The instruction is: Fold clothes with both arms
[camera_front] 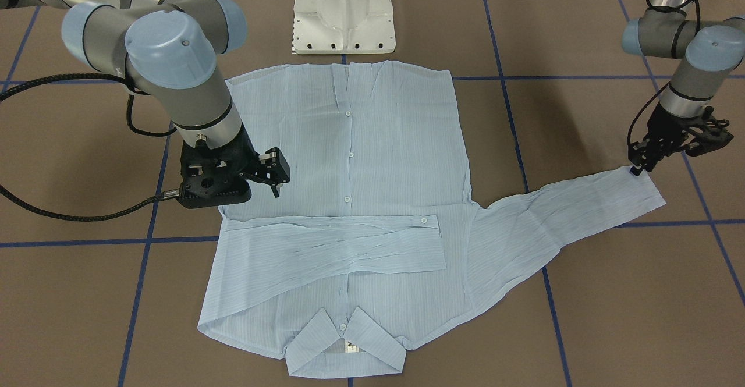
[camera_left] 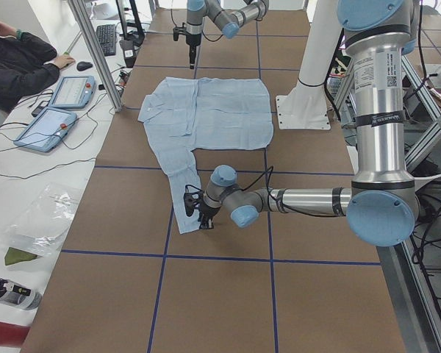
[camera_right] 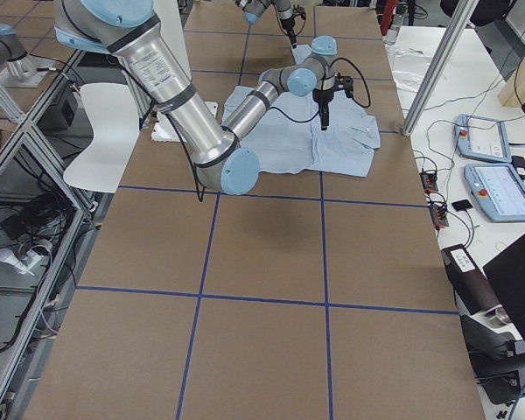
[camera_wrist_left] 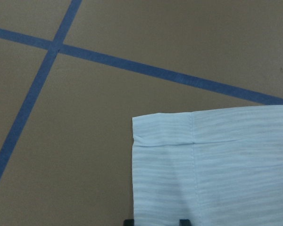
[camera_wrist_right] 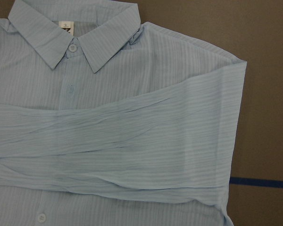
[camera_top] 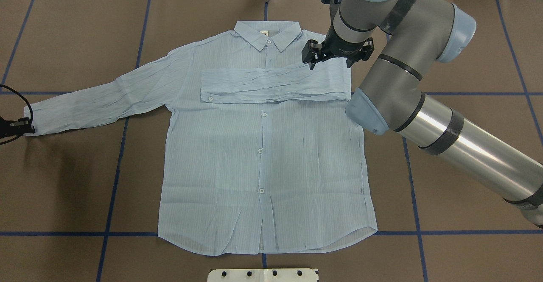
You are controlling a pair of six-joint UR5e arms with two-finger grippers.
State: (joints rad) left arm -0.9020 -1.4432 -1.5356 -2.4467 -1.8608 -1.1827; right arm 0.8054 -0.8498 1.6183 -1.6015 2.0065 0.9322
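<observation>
A thin light-blue long-sleeved shirt with fine stripes (camera_top: 263,159) lies flat and buttoned, front up, in the middle of the brown table marked with blue tape lines (camera_front: 582,317). Its long axis runs straight out from the robot. The collar (camera_top: 267,36) points away from the robot, and the hem (camera_top: 267,248) lies just before the white pedestal base (camera_front: 343,14).

The sleeve on the robot's right (camera_top: 271,85) is folded across the chest just below the collar, with its buttoned cuff pointing to the robot's left. The other sleeve (camera_top: 106,101) stretches out sideways to the robot's left, slanting slightly back toward the robot, and its cuff (camera_wrist_left: 203,165) lies flat on the table.

The black left gripper (camera_front: 638,169) touches the end of that cuff. Two dark fingertips (camera_wrist_left: 128,222) show a little apart with cloth between them, and I cannot tell whether they are pinching it.

The black right gripper (camera_top: 338,59) hangs over the shoulder where the folded sleeve starts, its fingers spread wide and holding nothing.

A person (camera_left: 15,62) sits at a side table beyond the collar end.
</observation>
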